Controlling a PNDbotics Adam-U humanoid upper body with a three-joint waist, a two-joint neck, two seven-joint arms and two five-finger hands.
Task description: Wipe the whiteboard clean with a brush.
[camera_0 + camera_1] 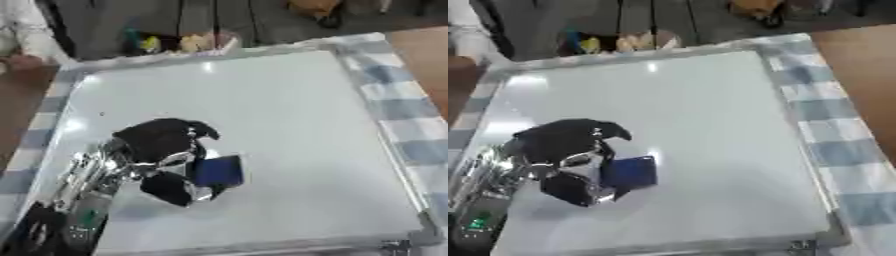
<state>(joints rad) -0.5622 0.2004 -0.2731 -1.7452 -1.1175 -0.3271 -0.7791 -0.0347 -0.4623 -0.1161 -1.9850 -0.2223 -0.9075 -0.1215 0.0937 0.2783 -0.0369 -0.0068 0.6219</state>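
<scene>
While the left hand (162, 150) clamped the blue brush (219, 171) against the whiteboard (289, 115), most of the bare board stretched ahead and rightward. No right hand showed.

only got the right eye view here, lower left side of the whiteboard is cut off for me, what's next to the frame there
observer: a blue and white checked cloth runs along the left side of the whiteboard frame.
operator: and past the cloth
observer: the robot arm at the lower left, out to the picture's edge, with bare brown table only higher up.
operator: can you see more of the arm behind the hand
observer: yes, both sides of the silver forearm show. It crosses the board's lower left edge behind the left hand, which is curled on the blue brush.
</scene>
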